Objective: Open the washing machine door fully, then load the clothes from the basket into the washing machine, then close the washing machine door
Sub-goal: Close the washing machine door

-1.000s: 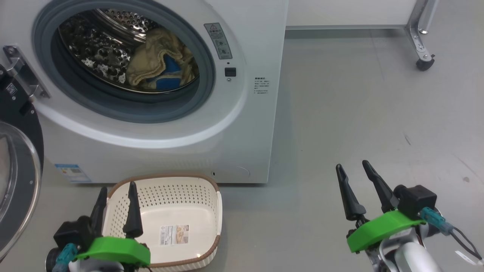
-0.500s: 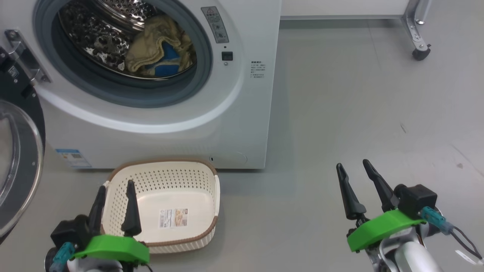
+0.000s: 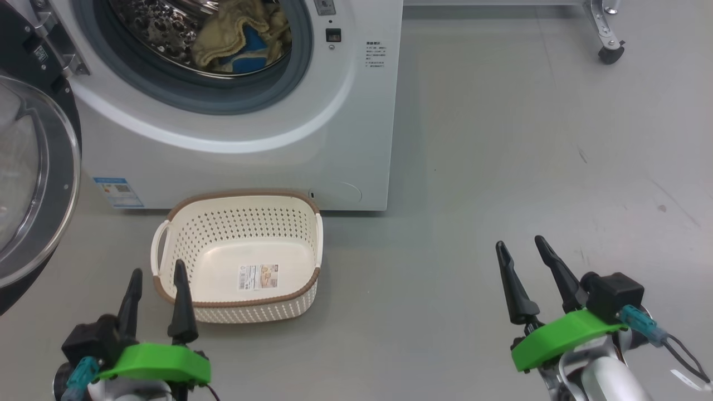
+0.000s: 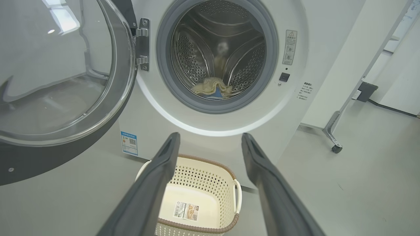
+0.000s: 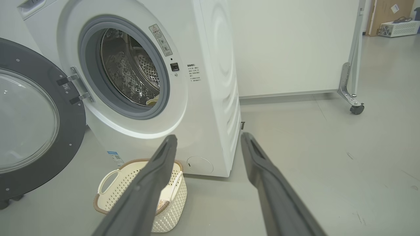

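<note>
So, far left: the washing machine door (image 3: 39, 184) stood swung wide open on its hinge, with its black rim and clear glass bowl facing the room. Just right of it and lower down, the left gripper (image 3: 157, 267) hovered over the floor (image 3: 473, 167) with its two dark fingers spread apart and nothing between them. From the head camera, one finger overlapped the near-left corner of the basket (image 3: 245, 194).

That cream perforated basket sat on the grey floor right in front of the washing machine (image 3: 250, 156), near it but apart, with a paper label (image 3: 259, 277) on its bare bottom. A small blue sticker (image 3: 118, 192) sat on the machine's lower left front.

Up in the steel drum (image 3: 156, 22) lay the clothes (image 3: 239, 36) — a cream-yellow bundle with a blue patch, just behind the grey seal (image 3: 223, 100).

Over on the right, well apart from all that, the right gripper (image 3: 519, 241) hung above the floor, fingers likewise wide and holding nothing. A caster wheel (image 3: 608, 54) showed at the far upper right.
</note>
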You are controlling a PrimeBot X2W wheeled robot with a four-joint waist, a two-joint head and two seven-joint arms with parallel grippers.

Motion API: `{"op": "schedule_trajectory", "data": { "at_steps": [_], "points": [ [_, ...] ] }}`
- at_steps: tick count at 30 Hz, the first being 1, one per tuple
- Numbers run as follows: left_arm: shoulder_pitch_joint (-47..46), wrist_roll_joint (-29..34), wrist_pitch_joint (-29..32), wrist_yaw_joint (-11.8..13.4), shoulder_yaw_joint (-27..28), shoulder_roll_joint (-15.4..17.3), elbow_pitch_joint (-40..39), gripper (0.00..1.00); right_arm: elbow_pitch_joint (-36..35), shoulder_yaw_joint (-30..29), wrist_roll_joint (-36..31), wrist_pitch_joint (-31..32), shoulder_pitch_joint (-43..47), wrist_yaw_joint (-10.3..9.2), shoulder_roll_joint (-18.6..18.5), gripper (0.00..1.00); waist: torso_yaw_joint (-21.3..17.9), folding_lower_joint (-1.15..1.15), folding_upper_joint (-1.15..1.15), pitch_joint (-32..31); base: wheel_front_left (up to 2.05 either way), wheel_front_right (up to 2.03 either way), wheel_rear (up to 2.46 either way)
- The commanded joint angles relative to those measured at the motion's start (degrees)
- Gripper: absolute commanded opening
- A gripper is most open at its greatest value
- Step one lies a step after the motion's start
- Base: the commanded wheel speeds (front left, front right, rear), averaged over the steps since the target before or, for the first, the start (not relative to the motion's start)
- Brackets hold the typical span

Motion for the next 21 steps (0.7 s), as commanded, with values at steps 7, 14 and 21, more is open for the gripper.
{"op": "schedule_trajectory", "data": {
  "at_steps": [7,14,21],
  "points": [
    [-2.41,0.95,-0.39,0.02,2.27,0.37,-2.2,1.0,-1.75,1.07,0.29,-0.55,-2.61,0.23,-0.15,1.0,0.0,0.0,0.0,0.3,-0.35,0.35,0.0],
    [-2.51,1.14,-0.39,0.02,2.11,0.27,-2.23,1.0,-1.64,1.03,0.41,-0.55,-2.73,0.23,-0.15,1.0,-0.02,0.0,0.0,0.51,0.0,0.0,0.0],
    [-2.56,1.2,-0.39,0.02,1.75,0.27,-2.03,1.0,-1.43,1.04,0.46,-0.55,-2.81,0.23,-0.15,1.0,-0.03,0.0,0.0,0.49,0.0,0.0,0.0]
  ]
}}
